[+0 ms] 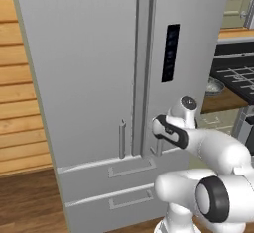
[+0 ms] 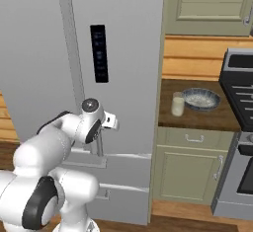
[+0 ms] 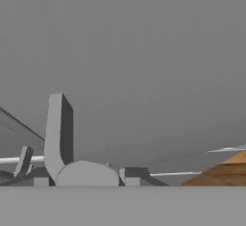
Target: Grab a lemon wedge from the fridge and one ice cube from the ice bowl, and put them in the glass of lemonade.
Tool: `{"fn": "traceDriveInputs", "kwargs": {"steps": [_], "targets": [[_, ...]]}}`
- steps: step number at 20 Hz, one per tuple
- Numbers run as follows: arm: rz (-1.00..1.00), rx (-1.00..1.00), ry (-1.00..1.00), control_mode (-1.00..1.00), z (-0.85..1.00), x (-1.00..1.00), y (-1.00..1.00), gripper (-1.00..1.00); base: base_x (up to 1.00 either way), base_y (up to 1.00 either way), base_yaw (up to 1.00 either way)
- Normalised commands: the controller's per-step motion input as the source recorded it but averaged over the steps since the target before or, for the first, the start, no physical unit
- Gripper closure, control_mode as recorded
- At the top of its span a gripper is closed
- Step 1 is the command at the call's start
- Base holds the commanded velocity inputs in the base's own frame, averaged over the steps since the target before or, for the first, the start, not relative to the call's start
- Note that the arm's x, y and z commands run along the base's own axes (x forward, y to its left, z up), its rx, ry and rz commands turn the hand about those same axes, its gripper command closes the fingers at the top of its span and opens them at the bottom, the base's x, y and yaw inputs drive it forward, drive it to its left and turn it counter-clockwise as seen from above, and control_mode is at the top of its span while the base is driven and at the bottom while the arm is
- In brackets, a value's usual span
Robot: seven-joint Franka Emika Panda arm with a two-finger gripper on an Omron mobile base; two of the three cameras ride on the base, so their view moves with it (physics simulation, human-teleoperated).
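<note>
The grey fridge [image 1: 89, 78] [image 2: 128, 53] stands right in front of me with both doors closed, so the lemon wedge is hidden. My gripper [image 1: 159, 140] [image 2: 100, 139] is at the upper end of the right door's bar handle [image 3: 58, 129]. In the hand view the gripper [image 3: 85, 179] has the handle between its fingertips, closed on it. The glass of lemonade [image 2: 178, 103] stands on the wooden counter to the right of the fridge. The speckled ice bowl [image 2: 201, 98] [image 1: 214, 86] sits just beside it.
The left door's handle [image 1: 122, 139] hangs close to the left of my hand. Two fridge drawers [image 1: 124, 170] lie below. A dark stove [image 2: 242, 93] borders the counter [image 2: 197, 120] on the right, with beige cabinets [image 2: 190, 164] underneath.
</note>
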Motion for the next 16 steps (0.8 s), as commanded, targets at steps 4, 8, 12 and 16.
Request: {"fn": "traceDriveInputs", "kwargs": {"steps": [4,8,12,16], "targets": [[-0.07,0.09,-0.03,-1.00,0.00,-0.62,-0.67,1.00,0.00,0.00,0.00],[-0.08,0.11,-0.07,-1.00,0.00,-0.80,-0.78,1.00,0.00,0.00,0.00],[-0.11,0.09,-0.02,-1.00,0.07,-0.80,-0.95,1.00,0.00,0.00,0.00],[-0.11,0.13,-0.21,-1.00,0.01,-0.92,-0.84,1.00,0.00,0.00,0.00]]}}
